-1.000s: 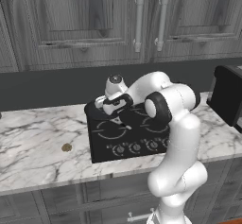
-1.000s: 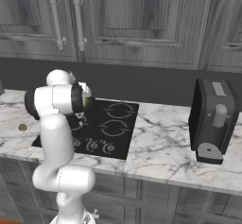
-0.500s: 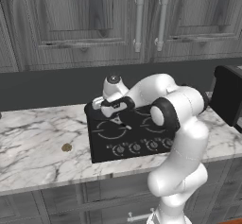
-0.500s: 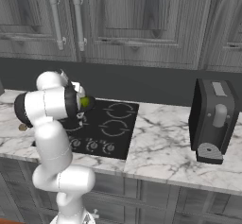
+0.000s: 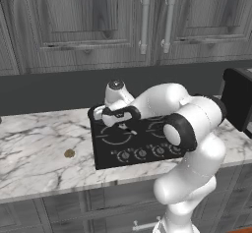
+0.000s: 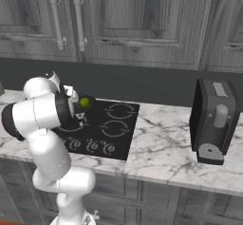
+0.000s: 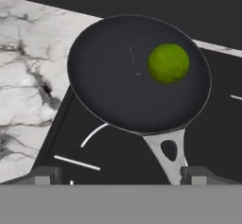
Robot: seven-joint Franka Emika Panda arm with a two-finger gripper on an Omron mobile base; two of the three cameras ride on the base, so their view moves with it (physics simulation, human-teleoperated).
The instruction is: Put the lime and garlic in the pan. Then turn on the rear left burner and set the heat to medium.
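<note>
gripper [image 7: 120,176]: jaws spread wide, nothing between them, the two dark tips low in the hand view on either side of the pan's handle.
handle [image 7: 169,153]: pale, with a hole through it, pointing back toward the hand between the tips.
pan [image 7: 113,90]: round, black and shallow, sitting at the rear left of the cooktop, its far rim reaching past the glass toward the marble.
lime [image 7: 168,63]: bright green ball lying inside the pan, off centre; in the right base view it shows as a green dot [image 6: 85,102] just past the arm's wrist.
burner [image 7: 92,134]: a short arc of its white ring peeks out from under the pan's near rim.
cooktop [image 6: 116,134]: black glass set in the counter, a row of knobs [image 6: 92,146] along its front edge.
garlic [image 5: 69,153]: small tan lump out on the counter [image 5: 34,148], left of the cooktop and well apart from the pan.
cabinets [image 5: 98,20]: dark doors above.
</note>
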